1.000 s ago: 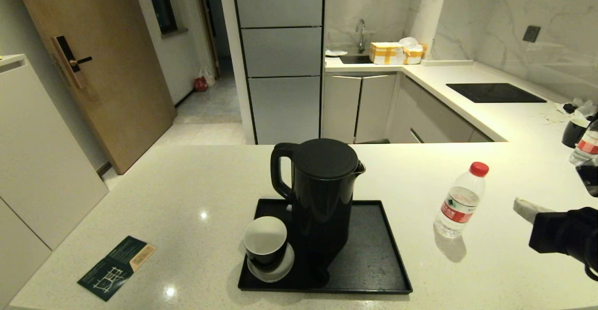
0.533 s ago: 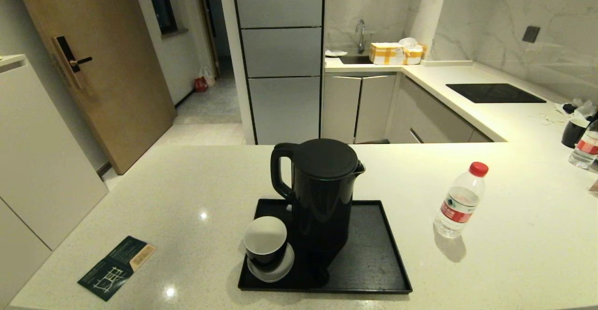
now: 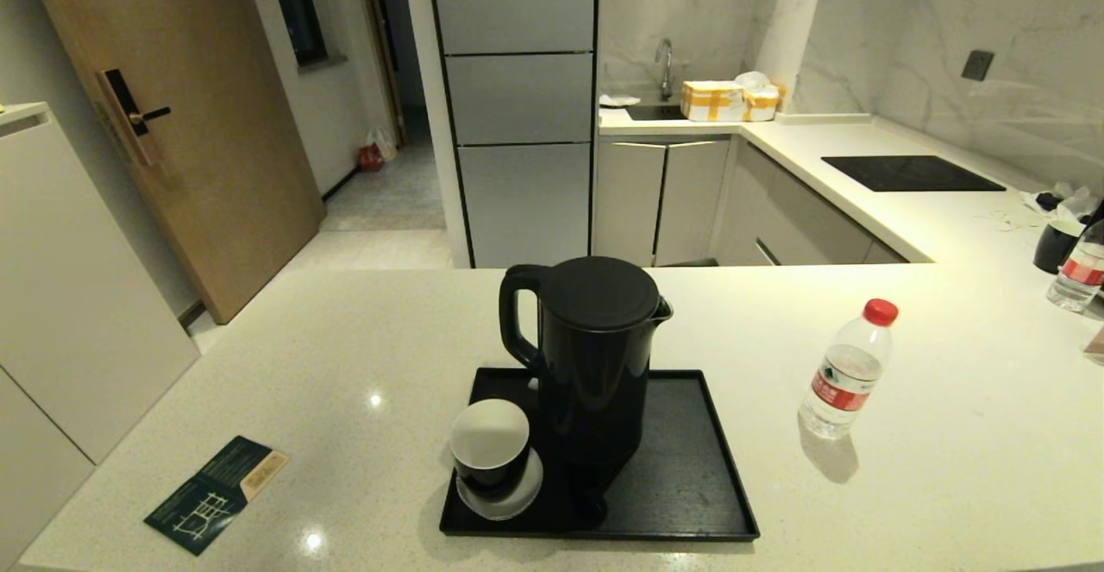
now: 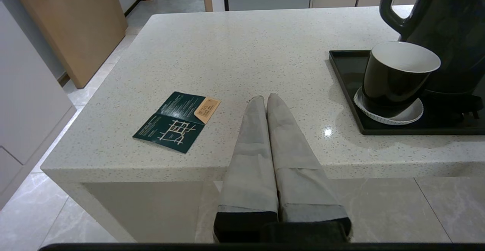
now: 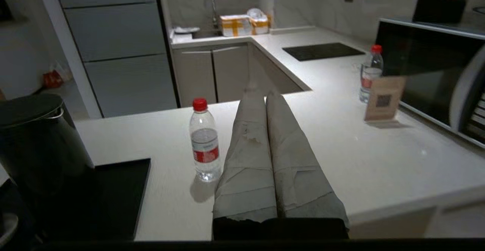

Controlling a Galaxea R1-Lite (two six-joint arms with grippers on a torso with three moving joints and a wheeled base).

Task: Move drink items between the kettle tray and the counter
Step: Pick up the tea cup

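The black kettle (image 3: 595,356) stands on the black kettle tray (image 3: 690,486), with the small black cup (image 3: 490,447) on a white saucer at its near left corner. The red-capped water bottle (image 3: 845,374) stands upright on the speckled counter (image 3: 345,365), to the right of the tray. Neither gripper shows in the head view. My left gripper (image 4: 266,97) is shut and empty, held low at the counter's near edge, left of the cup (image 4: 394,77). My right gripper (image 5: 261,90) is shut and empty, near the counter's front edge beside the bottle (image 5: 204,141).
A dark green leaflet (image 3: 216,493) lies on the counter's near left. At the far right stand a second bottle (image 3: 1074,274), another black cup (image 3: 1056,244), a card stand (image 5: 382,99) and a microwave (image 5: 428,73). A black cooktop (image 3: 910,172) sits further back.
My right arm, at the head view's right edge a second ago, has drawn back out of that view. Kettle, cup and bottle have not moved.
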